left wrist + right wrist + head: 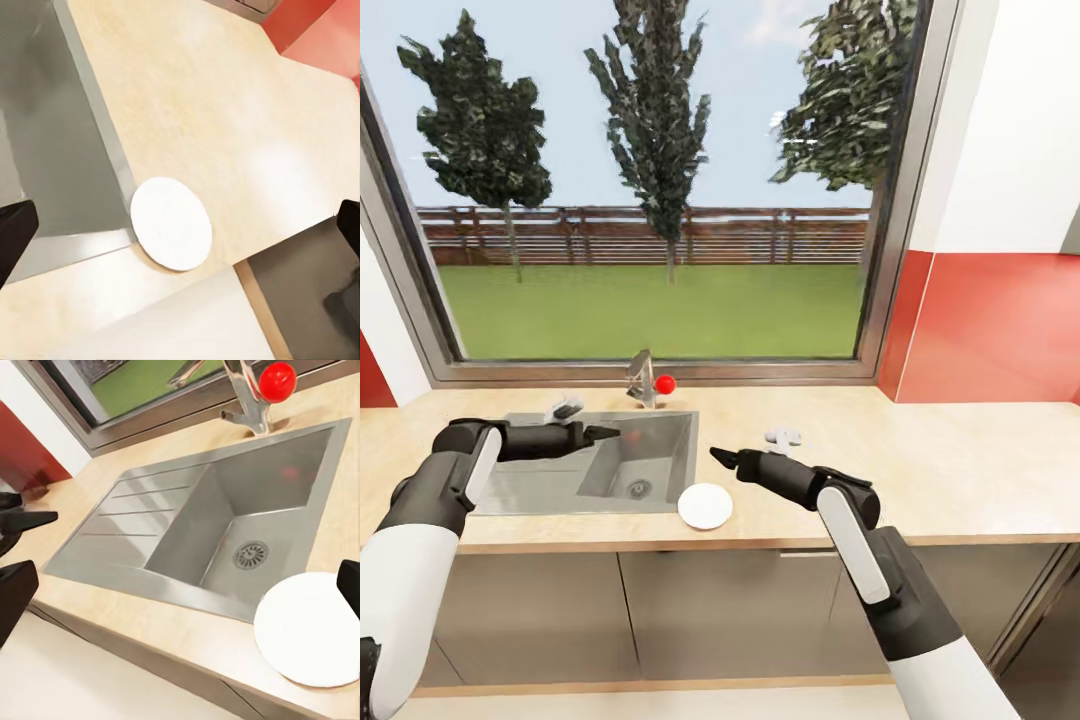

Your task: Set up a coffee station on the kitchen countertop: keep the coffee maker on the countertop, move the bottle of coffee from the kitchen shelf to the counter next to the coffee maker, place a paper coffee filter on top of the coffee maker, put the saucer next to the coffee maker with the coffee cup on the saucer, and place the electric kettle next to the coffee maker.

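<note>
Left gripper [610, 433]: held over the sink [550, 480], above the drainboard side, fingers pointing toward the basin; empty; in the head view the black fingertips read as drawn nearly together, while the left wrist view puts a dark finger [15, 232] at each edge with a wide gap between; open or closed cannot be told.

Right gripper [717, 456]: held low over the kitchen countertop [960, 470], just beside the sink's right edge, tips pointing toward the basin; empty; finger spread likewise not readable in the head view; right wrist view shows dark finger [15, 596] edges far apart.

Saucer [705, 506]: round, white, flat on the countertop at the sink's front right corner, its edge touching or slightly overlapping the steel rim [90, 247]; near the counter's front edge; below and just in front of the right gripper, not touched by either.

Sink: stainless, ribbed drainboard [127, 521] on one side, deep basin with round drain [251, 554] on the other.

Faucet [643, 378]: behind the basin, chrome, with a red ball knob [665, 383].

Small grey-white piece behind the right forearm: type unclear.

Beyond: grey cabinet fronts [690, 610] below; window [650, 180] with trees, lawn, fence; red wall panel [1000, 330] to the right.
</note>
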Tool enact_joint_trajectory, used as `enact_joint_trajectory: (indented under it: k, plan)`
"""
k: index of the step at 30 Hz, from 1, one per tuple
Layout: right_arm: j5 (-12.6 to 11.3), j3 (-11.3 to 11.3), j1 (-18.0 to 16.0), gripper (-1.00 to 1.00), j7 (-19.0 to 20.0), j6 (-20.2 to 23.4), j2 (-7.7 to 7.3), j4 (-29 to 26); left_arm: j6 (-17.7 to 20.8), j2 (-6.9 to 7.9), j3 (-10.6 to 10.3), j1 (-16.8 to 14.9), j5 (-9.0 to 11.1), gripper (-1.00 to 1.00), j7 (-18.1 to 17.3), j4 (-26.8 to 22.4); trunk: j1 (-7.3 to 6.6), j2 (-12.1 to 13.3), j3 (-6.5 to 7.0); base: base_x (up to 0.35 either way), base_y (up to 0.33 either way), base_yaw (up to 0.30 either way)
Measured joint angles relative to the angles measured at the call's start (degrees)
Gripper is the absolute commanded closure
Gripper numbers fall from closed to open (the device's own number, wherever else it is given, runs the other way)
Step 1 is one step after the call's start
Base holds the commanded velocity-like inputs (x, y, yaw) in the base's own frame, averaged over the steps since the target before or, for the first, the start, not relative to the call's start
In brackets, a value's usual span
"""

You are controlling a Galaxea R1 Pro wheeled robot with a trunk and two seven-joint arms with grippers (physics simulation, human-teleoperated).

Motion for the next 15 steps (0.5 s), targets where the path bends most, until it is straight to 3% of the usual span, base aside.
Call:
enact_joint_trajectory:
  k: [6,15]
  plan:
    - [0.2,0.1,0.1,-1.00,-0.2,0.0,1.94,1.2,-0.1,0.02,0.0,1.9,0.0,-1.00,0.0,0.9,-0.01,0.0,0.00,0.071,0.004,0.000]
    - [0.2,-0.1,0.1,-1.00,-0.4,-0.1,2.39,4.1,-0.1,-0.13,0.0,3.4,0.1,-1.00,0.0,1.1,-0.03,0.0,0.00,0.296,0.000,0.000]
